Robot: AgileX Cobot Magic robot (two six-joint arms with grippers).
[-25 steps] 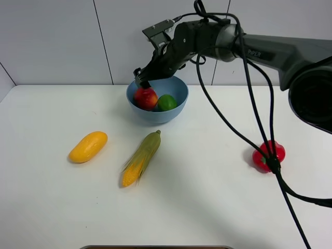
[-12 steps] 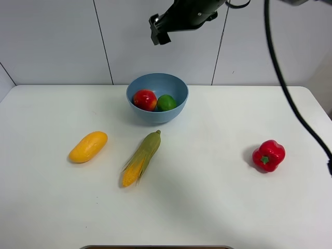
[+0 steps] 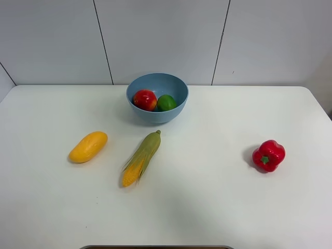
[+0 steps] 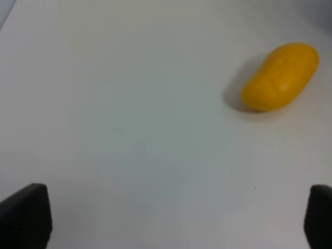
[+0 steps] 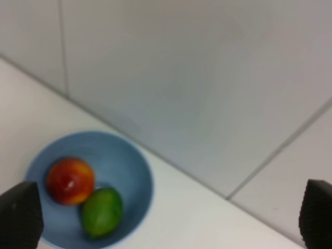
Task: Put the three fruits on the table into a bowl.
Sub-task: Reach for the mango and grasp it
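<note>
The light-blue bowl stands at the back middle of the white table. Inside it lie the red-yellow pomegranate and the green lime. The yellow-orange mango rests on the table at the left. Neither arm shows in the exterior high view. My left gripper hangs open above bare table, with the mango some way ahead of its dark fingertips. My right gripper is open high above the bowl, pomegranate and lime, holding nothing.
A green-husked corn cob lies in front of the bowl, right of the mango. A red bell pepper sits at the right of the table. A tiled wall rises behind the table.
My right arm has lifted away from the bowl, leaving the pomegranate inside beside the lime, and has gone up out of the exterior high view. Mango, corn and pepper have not moved.
</note>
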